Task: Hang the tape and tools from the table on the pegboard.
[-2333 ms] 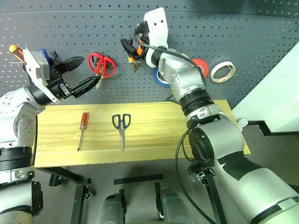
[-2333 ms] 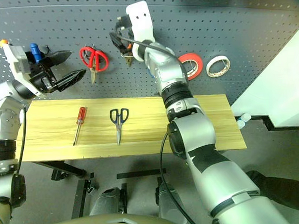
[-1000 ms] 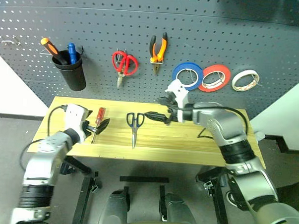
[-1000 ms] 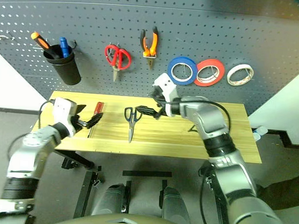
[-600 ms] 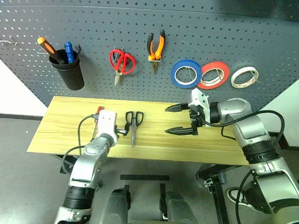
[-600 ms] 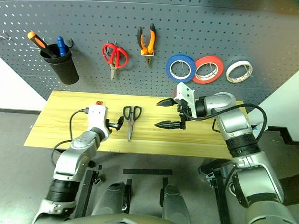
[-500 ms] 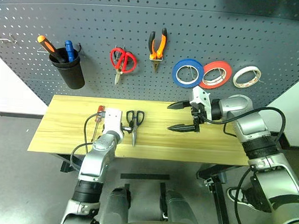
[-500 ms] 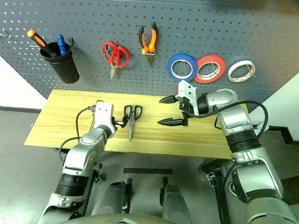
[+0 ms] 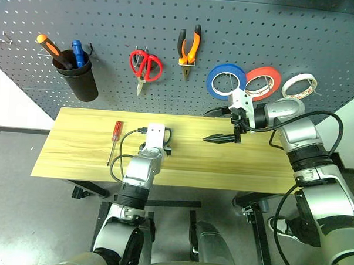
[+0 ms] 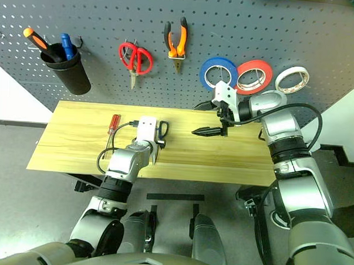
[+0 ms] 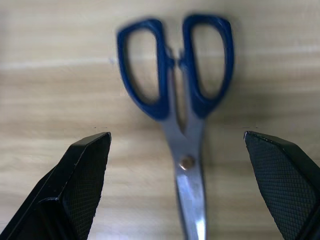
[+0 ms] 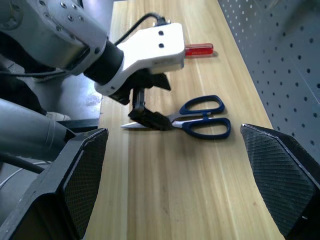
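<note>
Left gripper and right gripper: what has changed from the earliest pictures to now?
The left gripper came down from the pegboard, passed the red-handled screwdriver and now straddles the blue-handled scissors, open. The right gripper let go of the orange-and-black pliers, left hanging on the board, and drew back over the table, open and empty. Screwdriver and scissors lie as before; the whitish tape roll hangs as before.

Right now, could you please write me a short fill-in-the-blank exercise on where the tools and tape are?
1. The left gripper has its fingers spread either side of the dark-handled ____.
2. The red-handled screwdriver lies on the ____.
3. The orange-and-black pliers hang on the ____.
4. The whitish tape roll hangs beside the ____ tape roll.

Missing words: scissors; table; pegboard; red-orange
</note>
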`<state>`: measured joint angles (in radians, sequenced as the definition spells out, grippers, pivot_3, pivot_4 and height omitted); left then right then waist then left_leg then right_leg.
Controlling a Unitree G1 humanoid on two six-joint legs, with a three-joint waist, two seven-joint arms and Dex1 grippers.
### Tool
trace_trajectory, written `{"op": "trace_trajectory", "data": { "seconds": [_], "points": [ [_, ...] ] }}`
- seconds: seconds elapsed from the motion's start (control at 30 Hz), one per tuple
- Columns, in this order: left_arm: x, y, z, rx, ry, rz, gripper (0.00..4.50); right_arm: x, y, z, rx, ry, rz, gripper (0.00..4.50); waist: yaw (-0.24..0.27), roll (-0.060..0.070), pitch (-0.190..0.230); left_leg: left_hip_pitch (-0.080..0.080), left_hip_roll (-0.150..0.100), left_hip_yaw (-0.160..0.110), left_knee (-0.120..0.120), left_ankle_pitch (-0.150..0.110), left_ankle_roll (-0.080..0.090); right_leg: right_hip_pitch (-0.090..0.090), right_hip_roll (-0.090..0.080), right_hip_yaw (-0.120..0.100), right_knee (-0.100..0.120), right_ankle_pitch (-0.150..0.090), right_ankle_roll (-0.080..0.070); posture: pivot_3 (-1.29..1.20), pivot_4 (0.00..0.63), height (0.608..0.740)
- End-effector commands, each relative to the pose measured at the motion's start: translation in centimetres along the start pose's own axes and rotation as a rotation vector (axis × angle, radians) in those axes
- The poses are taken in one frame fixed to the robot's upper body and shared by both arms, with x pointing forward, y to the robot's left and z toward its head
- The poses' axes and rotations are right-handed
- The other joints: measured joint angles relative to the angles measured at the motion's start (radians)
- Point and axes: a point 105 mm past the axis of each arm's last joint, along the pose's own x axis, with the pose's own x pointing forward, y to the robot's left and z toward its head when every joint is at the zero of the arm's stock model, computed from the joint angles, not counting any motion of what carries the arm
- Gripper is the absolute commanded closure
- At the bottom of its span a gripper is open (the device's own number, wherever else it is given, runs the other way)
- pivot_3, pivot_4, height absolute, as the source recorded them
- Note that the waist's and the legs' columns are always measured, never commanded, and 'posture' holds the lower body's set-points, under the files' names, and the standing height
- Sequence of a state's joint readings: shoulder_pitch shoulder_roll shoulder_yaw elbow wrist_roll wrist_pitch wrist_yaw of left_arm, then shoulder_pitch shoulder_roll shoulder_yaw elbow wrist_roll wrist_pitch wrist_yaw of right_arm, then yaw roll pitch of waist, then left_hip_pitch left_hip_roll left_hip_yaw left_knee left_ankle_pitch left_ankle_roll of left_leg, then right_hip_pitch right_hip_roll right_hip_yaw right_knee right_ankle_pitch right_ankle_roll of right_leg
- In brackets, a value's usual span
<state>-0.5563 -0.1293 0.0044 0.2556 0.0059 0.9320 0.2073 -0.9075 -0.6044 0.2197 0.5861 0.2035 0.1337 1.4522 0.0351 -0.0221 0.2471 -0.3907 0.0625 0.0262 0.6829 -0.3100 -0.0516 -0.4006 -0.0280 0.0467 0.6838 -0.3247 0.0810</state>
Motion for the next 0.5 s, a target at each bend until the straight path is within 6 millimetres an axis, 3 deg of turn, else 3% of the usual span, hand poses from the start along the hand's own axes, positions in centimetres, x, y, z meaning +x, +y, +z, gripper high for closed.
{"op": "trace_trajectory", "data": {
  "seconds": [0.03, 0.5],
  "points": [
    [-0.1, 0.6, 0.4, 0.018, 0.008, 0.04, 0.0, -1.1, -0.4, 2.2, 0.03, -0.1, -0.003, 0.02, -0.001, 0.001, 0.009, 0.0, 0.0, 0.0, 0.0, 0.0, 0.0, 0.0, 0.0, 0.0, 0.0, 0.0, 0.0, 0.08, 0.296, 0.74],
    [0.8, 0.1, -2.2, 0.009, 0.157, 0.035, 0.0, -1.5, -0.5, 1.9, -0.002, -0.065, 0.0, 0.02, -0.002, 0.0, 0.027, -0.001, 0.001, 0.0, 0.0, 0.002, -0.004, -0.001, -0.002, 0.0, -0.001, 0.0, 0.0, 0.05, 0.301, 0.74]
  ]
}}
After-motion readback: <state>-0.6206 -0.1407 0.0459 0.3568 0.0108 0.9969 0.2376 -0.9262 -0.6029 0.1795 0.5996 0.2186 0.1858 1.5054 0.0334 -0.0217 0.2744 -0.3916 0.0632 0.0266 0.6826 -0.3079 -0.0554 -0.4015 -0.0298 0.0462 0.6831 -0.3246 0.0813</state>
